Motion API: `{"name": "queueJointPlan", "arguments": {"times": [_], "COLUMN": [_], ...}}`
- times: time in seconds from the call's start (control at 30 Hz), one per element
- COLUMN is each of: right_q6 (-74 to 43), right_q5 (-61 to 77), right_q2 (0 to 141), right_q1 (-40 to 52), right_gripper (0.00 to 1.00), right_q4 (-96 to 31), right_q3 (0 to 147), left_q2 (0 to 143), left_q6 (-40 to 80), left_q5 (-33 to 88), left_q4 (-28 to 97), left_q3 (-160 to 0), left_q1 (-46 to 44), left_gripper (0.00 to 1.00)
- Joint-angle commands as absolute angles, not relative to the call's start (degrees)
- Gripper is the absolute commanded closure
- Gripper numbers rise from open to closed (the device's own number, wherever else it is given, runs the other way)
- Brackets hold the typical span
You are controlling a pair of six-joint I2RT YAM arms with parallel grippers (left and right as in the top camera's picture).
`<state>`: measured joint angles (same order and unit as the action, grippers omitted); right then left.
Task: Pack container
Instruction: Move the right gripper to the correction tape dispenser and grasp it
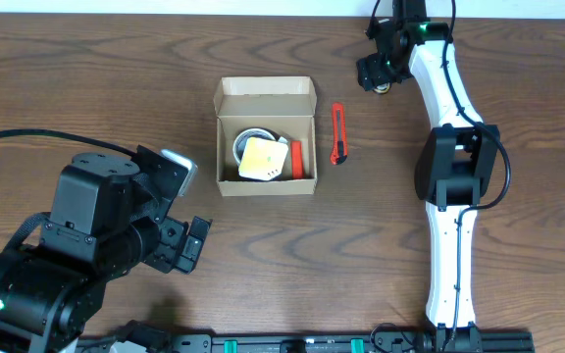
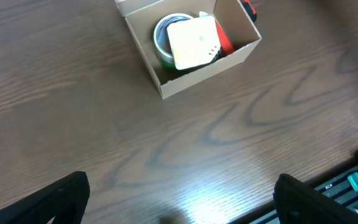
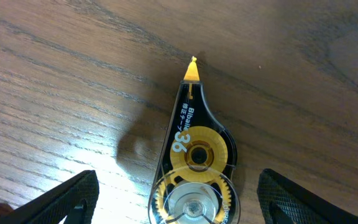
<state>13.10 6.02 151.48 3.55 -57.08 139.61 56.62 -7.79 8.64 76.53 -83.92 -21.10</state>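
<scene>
Two grippers, both wide open, hold nothing. The right gripper (image 3: 180, 194) hovers over the correction tape (image 3: 194, 155), behind and right of the container (image 1: 263, 187); the left gripper (image 2: 182, 200) hangs in front of it. The container stands beside the red cutter (image 1: 338, 132). I judge it light, thin cardboard, so I would pinch one wall softly.

The tan box (image 1: 265, 93) holds a pale yellow block (image 1: 263, 159) with a red piece (image 1: 296, 154) at its 3 o'clock. The cutter (image 1: 338, 132) is red and black, the dispenser (image 3: 194, 168) black and yellow, and the table (image 1: 86, 78) brown wood-grain.
</scene>
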Motion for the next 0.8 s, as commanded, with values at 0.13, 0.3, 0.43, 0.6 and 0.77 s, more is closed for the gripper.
{"name": "queueJointPlan", "arguments": {"times": [0.13, 0.3, 0.43, 0.6, 0.77], "right_q6": [13.8, 13.8, 13.8, 13.8, 12.3], "right_q5": [6.9, 5.8, 5.3, 3.0, 3.1], "right_q2": [152.2, 152.2, 152.2, 152.2, 152.1], "right_q1": [3.4, 3.4, 3.4, 3.5, 3.5], "right_gripper": [0.23, 0.31, 0.45, 0.55, 0.59], "right_q4": [-56.1, -55.9, -55.8, -55.9, -56.2], "right_q3": [136.9, 136.3, 136.3, 136.3, 136.5], "left_q2": [56.6, 56.6, 56.6, 56.6, 56.6], "left_q6": [-8.8, -8.8, -8.8, -8.8, -8.8], "left_q5": [8.8, 8.8, 8.8, 8.8, 8.8], "left_q4": [76.7, 76.7, 76.7, 76.7, 76.7], "left_q3": [-84.0, -84.0, -84.0, -84.0, -84.0], "left_q1": [-20.9, -20.9, -20.9, -20.9, -20.9], "left_gripper": [0.05, 0.05, 0.05, 0.05, 0.04]}}
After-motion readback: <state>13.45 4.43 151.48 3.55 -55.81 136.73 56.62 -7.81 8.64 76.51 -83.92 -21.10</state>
